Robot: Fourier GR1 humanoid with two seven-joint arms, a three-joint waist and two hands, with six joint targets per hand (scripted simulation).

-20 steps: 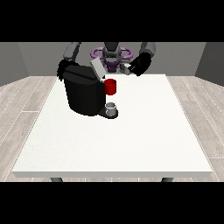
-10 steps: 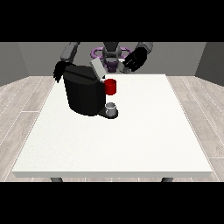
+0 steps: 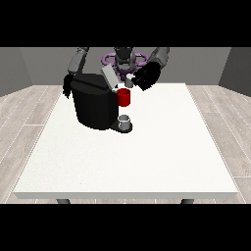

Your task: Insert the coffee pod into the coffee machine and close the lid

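One large white table (image 3: 147,162) is seen, with a black coffee machine (image 3: 93,105) set near its far left side, the grey lid (image 3: 109,77) tilted up and a red front part (image 3: 124,97) above a small grey cup (image 3: 124,121) on the base. Just right of the lid, a small grey coffee pod (image 3: 129,83) is pinched in the curled fingers of the hand at the view's right (image 3: 146,77). Behind the machine, the hand at the view's left (image 3: 67,86) is largely hidden, so its fingers cannot be told.

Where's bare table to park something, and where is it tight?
Bare: the white table from the coffee machine to the near edge, plus the whole right side. Tight: the far-left corner, with the machine, its raised lid, red part and the hand at the view's left.
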